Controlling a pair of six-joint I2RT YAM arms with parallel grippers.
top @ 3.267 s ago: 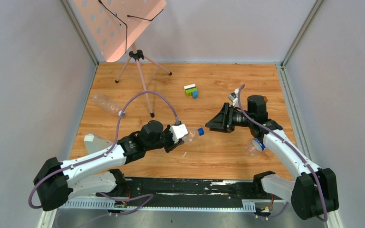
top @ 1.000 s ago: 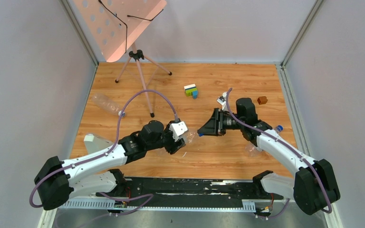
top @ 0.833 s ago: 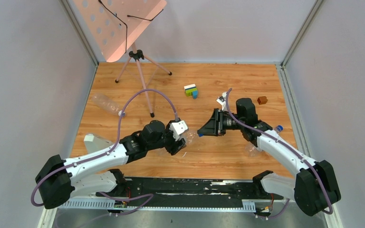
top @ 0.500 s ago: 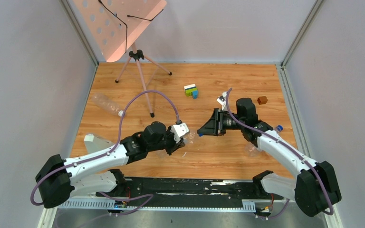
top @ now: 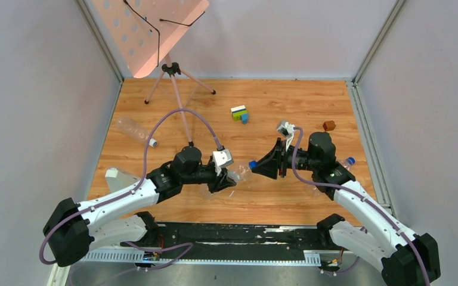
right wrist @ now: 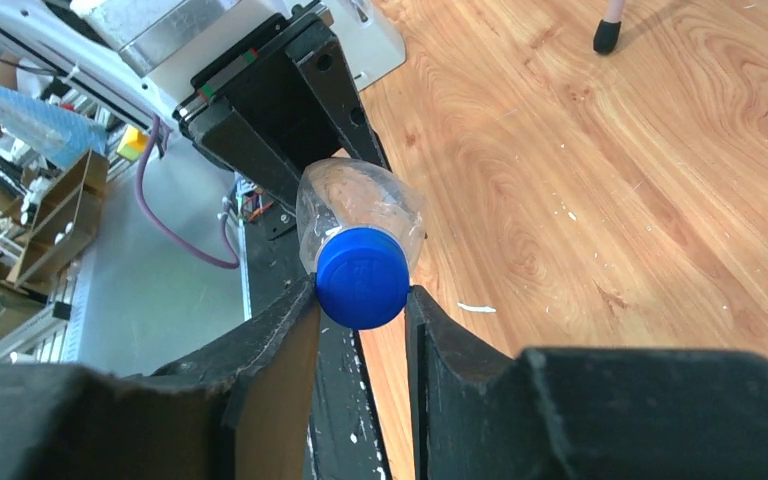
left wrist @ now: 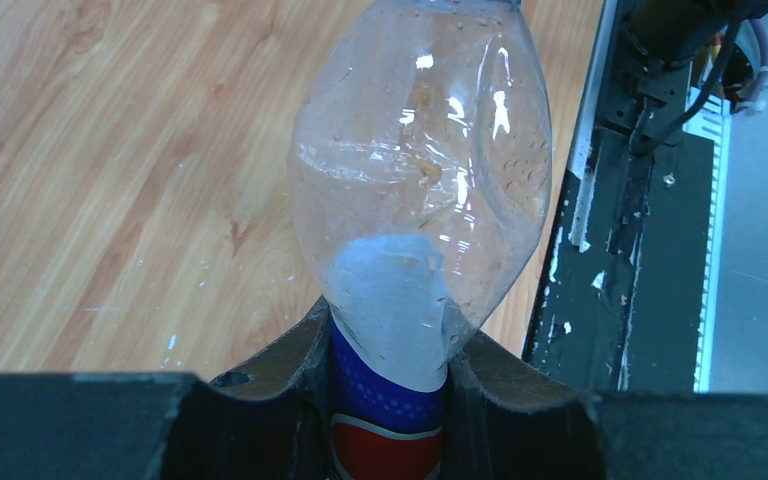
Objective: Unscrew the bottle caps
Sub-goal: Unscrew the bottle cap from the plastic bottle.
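Pale grey walls (top: 36, 89) enclose a wood-grain table (top: 286, 98) holding a tripod stand (top: 170, 69).

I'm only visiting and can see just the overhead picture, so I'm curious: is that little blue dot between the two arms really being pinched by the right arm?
Observer: Yes. The right wrist camera shows the blue cap squeezed between the right arm's jaws, one on each side.
Operator: And the see-through bottle, where does the left arm grab it?
Observer: The left wrist camera shows the left arm's jaws clamped on its blue and red label, with the clear rounded part sticking out ahead.
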